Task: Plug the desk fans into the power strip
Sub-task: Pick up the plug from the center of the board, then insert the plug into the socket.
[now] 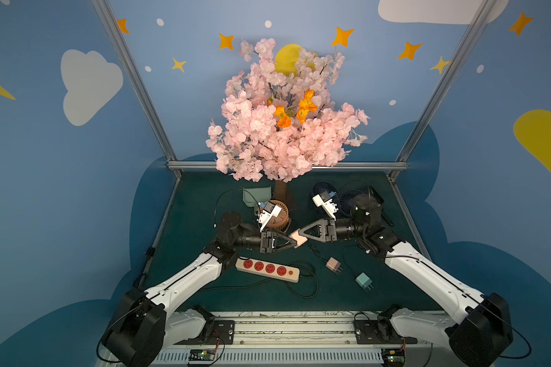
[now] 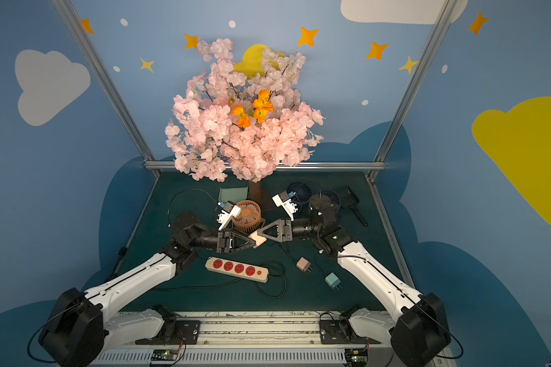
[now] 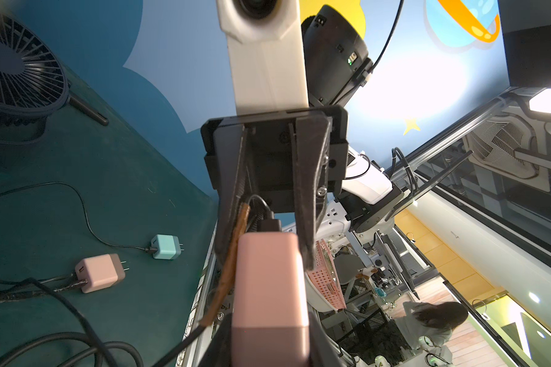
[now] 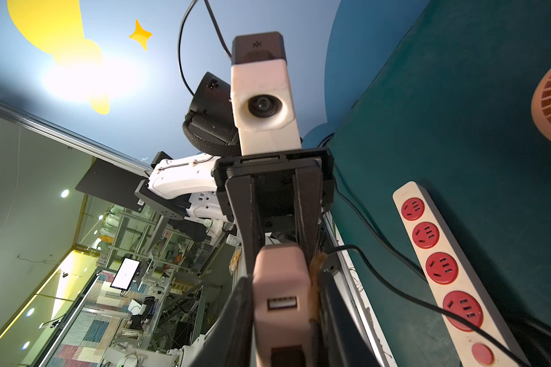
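Both the left gripper [image 1: 295,243] and right gripper [image 1: 296,235] have their fingers closed on a pink adapter [image 1: 300,237] held above the surface, while the power strip [image 1: 267,269] lies nearby with all four sockets empty, so plugging remains.

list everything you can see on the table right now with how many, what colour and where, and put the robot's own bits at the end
power strip: one, cream with four red sockets, near edge of the table.
held adapter: one, pink, mid-air between both grippers.
loose pink adapter: one, on the mat beside the strip.
teal adapter: one, on the mat, nearer the right arm.
orange desk fan: one, centre.
navy desk fans: two, far right.
blossom tree: one, pink, back.
left gripper: shut on the held adapter.
right gripper: fingers around the same adapter.
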Tool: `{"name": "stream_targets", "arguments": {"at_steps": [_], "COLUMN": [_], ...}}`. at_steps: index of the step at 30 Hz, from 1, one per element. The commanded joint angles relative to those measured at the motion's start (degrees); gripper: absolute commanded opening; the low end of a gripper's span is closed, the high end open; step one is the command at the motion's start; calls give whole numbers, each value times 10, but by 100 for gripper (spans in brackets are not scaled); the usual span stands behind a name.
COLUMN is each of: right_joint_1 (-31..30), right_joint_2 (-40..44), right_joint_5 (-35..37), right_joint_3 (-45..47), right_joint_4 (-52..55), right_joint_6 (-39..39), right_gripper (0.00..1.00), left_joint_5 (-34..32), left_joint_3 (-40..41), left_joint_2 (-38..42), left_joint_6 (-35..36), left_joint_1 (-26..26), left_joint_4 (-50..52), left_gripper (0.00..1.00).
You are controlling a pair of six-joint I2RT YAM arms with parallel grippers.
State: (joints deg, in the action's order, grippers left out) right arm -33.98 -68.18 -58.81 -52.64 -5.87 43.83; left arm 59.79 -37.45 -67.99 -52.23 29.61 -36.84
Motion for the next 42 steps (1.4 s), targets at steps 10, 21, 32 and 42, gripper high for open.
{"name": "stream_targets", "arguments": {"at_steps": [10, 21, 32, 42], "right_joint_1": [-56, -206, -295, -300], "right_joint_2": [-27, -173, -325, -333], "right_joint_5": [217, 467, 586, 590], "right_joint_3": [-82, -207, -335, -302], "right_joint_4": [357, 487, 553, 507], "right_joint_6": [-422, -615, -644, -639], "right_gripper": [0, 0, 0, 0], "left_joint_5": [-299, -373, -357, -365], "left_joint_3": [140, 274, 280, 275], "left_joint_2": [174, 319, 204, 162], "left_joint_6": [79, -42, -44, -33], "left_joint_1": [-89, -88, -88, -89], "left_joint_4": [350, 448, 386, 355], "left_gripper": [71, 74, 80, 78]}}
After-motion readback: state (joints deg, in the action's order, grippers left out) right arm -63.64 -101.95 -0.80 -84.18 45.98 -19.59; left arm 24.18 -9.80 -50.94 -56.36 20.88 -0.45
